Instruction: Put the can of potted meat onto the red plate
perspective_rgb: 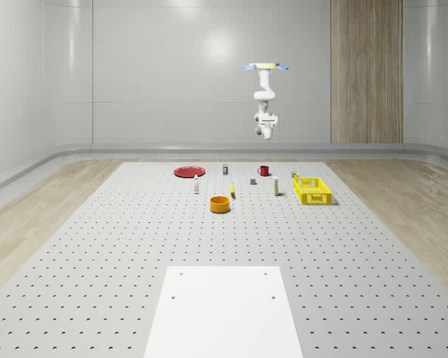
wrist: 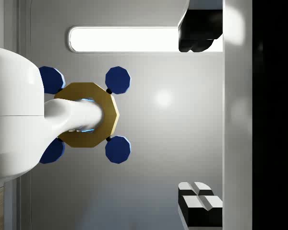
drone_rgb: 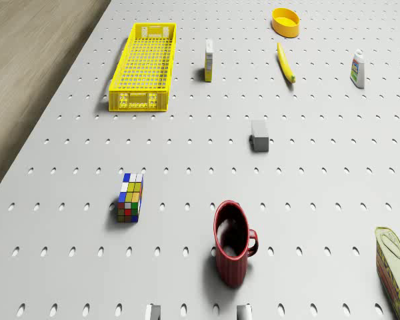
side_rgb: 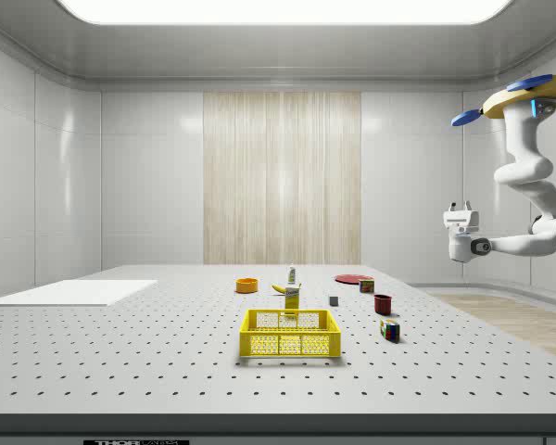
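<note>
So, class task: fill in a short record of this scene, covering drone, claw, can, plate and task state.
drone: hovering high, near the far end of the table in the whole-scene view
claw: open, empty, turned upward, well above the things
can of potted meat: on the table, beside the red mug
red plate: on the table, nothing on it
task state: can not yet picked up

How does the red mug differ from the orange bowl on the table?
The red mug is dark red, tall and ribbed, with a side handle; the orange bowl is low, wide and has no handle. The mug sits near the Rubik's cube, the bowl by the banana. Both stand upright, open-topped.
</note>
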Available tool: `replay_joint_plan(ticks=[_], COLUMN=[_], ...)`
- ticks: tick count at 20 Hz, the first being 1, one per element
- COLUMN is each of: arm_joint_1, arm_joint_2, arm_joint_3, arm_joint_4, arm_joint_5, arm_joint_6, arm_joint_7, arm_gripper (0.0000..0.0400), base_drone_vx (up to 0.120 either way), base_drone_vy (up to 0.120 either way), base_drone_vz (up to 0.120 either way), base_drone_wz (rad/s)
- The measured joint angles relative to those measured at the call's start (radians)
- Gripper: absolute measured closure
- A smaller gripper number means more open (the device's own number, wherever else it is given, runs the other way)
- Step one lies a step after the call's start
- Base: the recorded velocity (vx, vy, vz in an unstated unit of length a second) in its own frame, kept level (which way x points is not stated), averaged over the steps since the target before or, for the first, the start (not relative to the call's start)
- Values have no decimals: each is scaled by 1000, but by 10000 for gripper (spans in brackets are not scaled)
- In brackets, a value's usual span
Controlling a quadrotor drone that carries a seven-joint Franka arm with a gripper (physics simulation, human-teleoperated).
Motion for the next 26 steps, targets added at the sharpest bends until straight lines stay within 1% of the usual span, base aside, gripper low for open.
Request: replay_joint_plan(ticks=[3, 6, 9, 12, 15, 20, 26], arm_joint_1=[-2, -3, -4, -4, -5, -6, -7], arm_joint_2=[7, 25, 47, 65, 76, 84, 85], arm_joint_3=[1, 1, 2, 3, 3, 3, 4], arm_joint_4=[63, 128, 189, 236, 266, 289, 296], arm_joint_5=[1, 1, 1, 2, 2, 2, 2], arm_joint_6=[-53, -98, -135, -162, -178, -189, -190], arm_joint_7=[-1, -2, -2, -2, -2, -3, -3], arm_gripper=[0, 0, 0, 0, 0, 0, 0], base_drone_vx=[0, 0, 0, 0, 0, 0, 0], base_drone_vy=[0, 0, 0, 0, 0, -120, -120], base_drone_vz=[0, 0, 0, 0, 0, 0, 0], base_drone_wz=[0, 0, 0, 0, 0, 0, 0])
